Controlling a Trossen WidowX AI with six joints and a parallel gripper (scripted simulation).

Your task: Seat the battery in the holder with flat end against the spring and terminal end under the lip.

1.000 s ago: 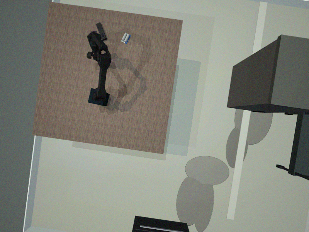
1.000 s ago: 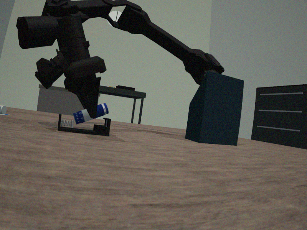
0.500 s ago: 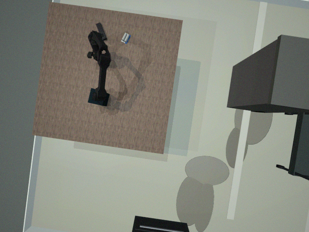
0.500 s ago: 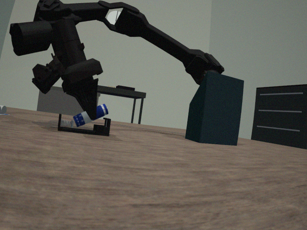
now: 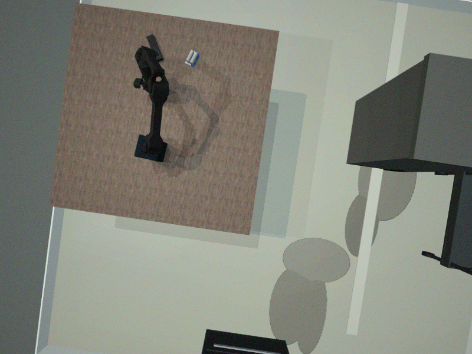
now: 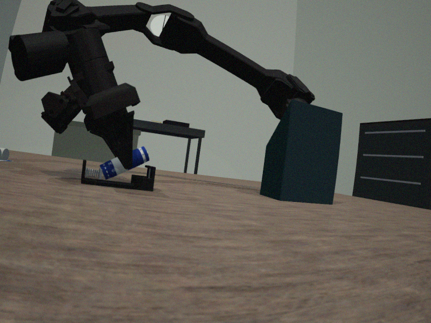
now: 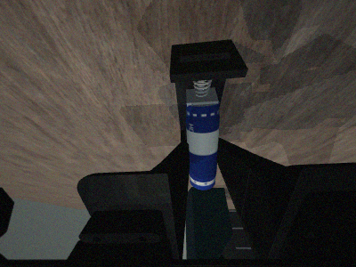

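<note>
The battery [image 6: 110, 168] [image 7: 203, 142], blue with a white band, is tilted over the black holder [image 5: 151, 40] [image 6: 111, 184] [image 7: 209, 70]. Its flat end is low, at the plate of the spring [image 6: 92, 172] [image 7: 202, 87], and appears to touch it. Its other end is raised above the lip [image 6: 150, 167] in the exterior view; the terminal itself cannot be made out. My gripper [image 6: 127, 166] [image 7: 200, 143] is shut on the battery around its middle, above the holder. The fingertips are hidden by the arm in the top view.
A small white and blue object [image 5: 192, 58] [image 6: 4, 154] lies on the wooden table top [image 5: 213, 171] [image 6: 208, 257], off to one side of the holder. The arm's dark teal base block [image 5: 140, 147] [image 6: 307, 156] [image 7: 206, 222] stands beyond the holder's lip end.
</note>
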